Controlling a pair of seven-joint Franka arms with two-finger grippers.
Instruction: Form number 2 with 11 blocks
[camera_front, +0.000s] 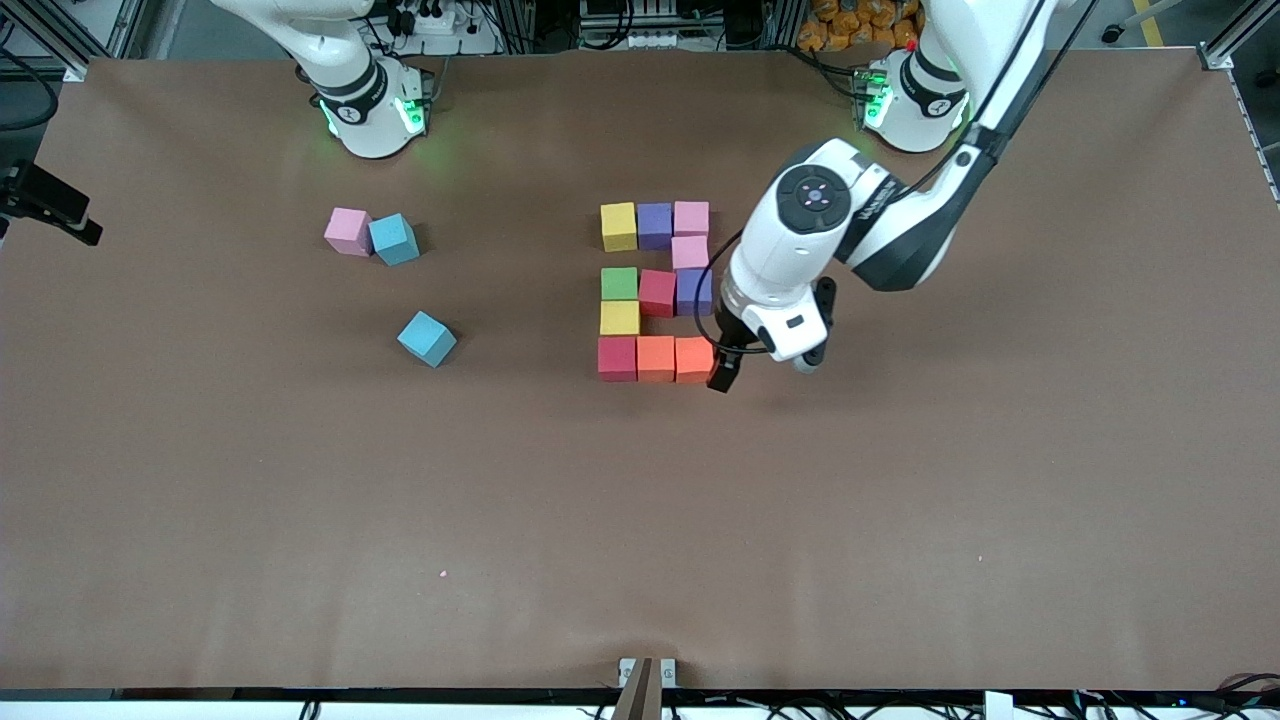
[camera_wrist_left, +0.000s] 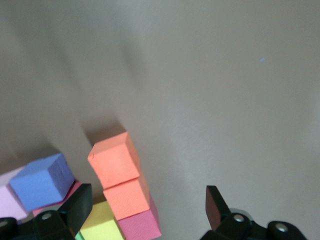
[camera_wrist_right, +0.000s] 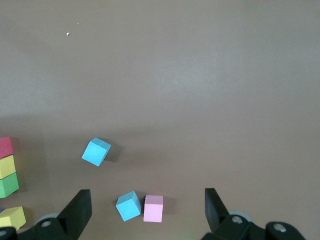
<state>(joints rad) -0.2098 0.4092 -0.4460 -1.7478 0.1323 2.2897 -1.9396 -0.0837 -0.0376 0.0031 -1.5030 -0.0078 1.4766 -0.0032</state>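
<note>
Nearest you on the brown worktop (camera_front: 900, 520), around its middle, lies the bottom row of the number 2 (camera_front: 655, 290): a red block (camera_front: 617, 358), an orange block (camera_front: 656, 358) and a second orange block (camera_front: 693, 359), side by side and touching. The left gripper (camera_front: 757, 366) hovers well above the worktop, just beside that second orange block, at the end of the row toward the left arm's end of the worktop; its fingers are spread apart with nothing between them.

One row up you see a yellow block (camera_front: 619, 317) alone, above the red one. Next comes the middle row: a green block (camera_front: 619, 283), another red block (camera_front: 657, 292) and a purple block (camera_front: 692, 291), the last two sitting slightly askew. Above the purple one is a pink block (camera_front: 689, 252), and the top row reads yellow (camera_front: 618, 226), purple (camera_front: 654, 225), pink (camera_front: 691, 217).

Toward the right arm's end of the worktop, well apart from the digit, a light-blue cube (camera_front: 427, 338) lies tilted on its own. Farther from you, a second light-blue cube (camera_front: 393, 239) touches a spare pink cube (camera_front: 348, 231).

The right gripper (camera_wrist_right: 145, 212) waits up above that end of the worktop, looking down on those three loose cubes, its fingers wide apart and empty.
</note>
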